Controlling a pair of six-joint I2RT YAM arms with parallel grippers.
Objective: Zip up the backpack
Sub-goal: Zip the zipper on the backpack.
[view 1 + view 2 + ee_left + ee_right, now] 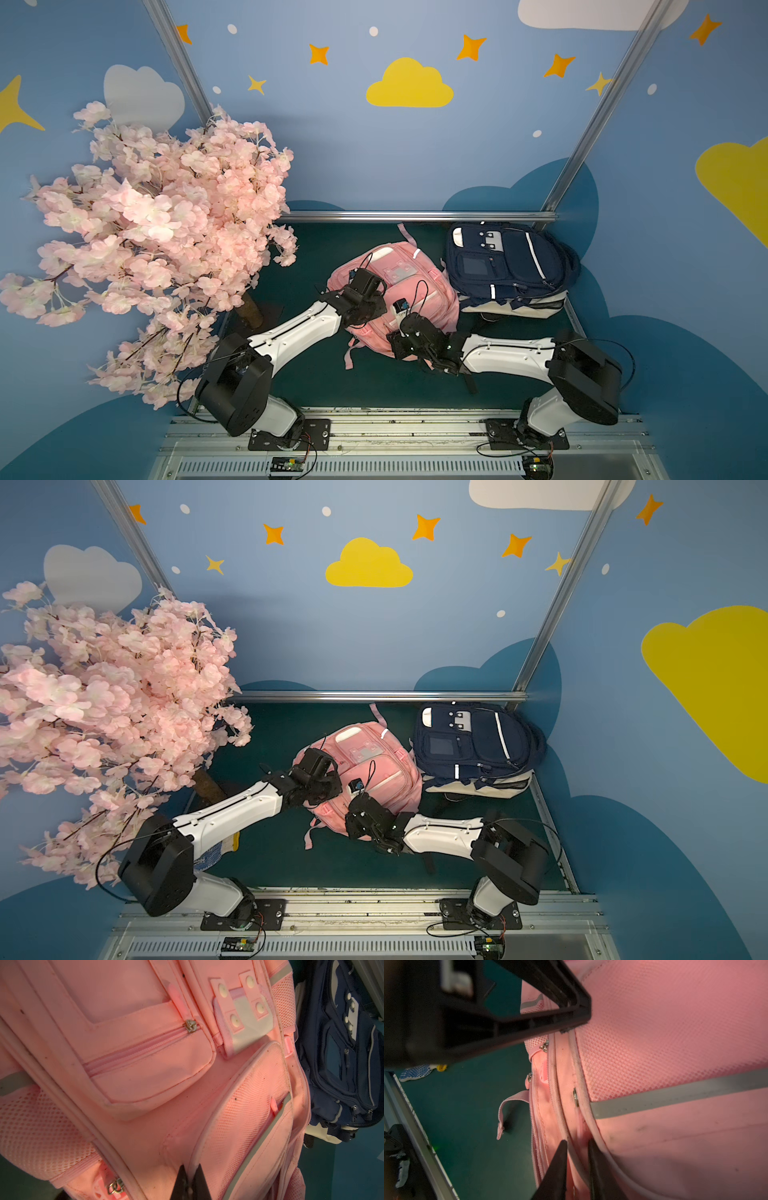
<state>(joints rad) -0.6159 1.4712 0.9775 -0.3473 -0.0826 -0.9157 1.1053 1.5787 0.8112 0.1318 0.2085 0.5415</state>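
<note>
Pink fabric backpack (432, 286) lay mid green mat (374, 386). L gripper (191, 1180) pinched shut on it; R gripper (577, 1153) part shut near pink zip pull (580, 1122). Zipping underway, prob.; next needs steady drag along track.

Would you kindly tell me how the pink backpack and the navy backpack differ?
Colour: the pink backpack is pink; the navy backpack is dark blue with white trim. Place: the pink one lies centrally on the mat; the navy one sits in the far right corner on a white item. Handling: the left gripper and right gripper are both at the pink one; the navy one is untouched. Both lie front up.
</note>
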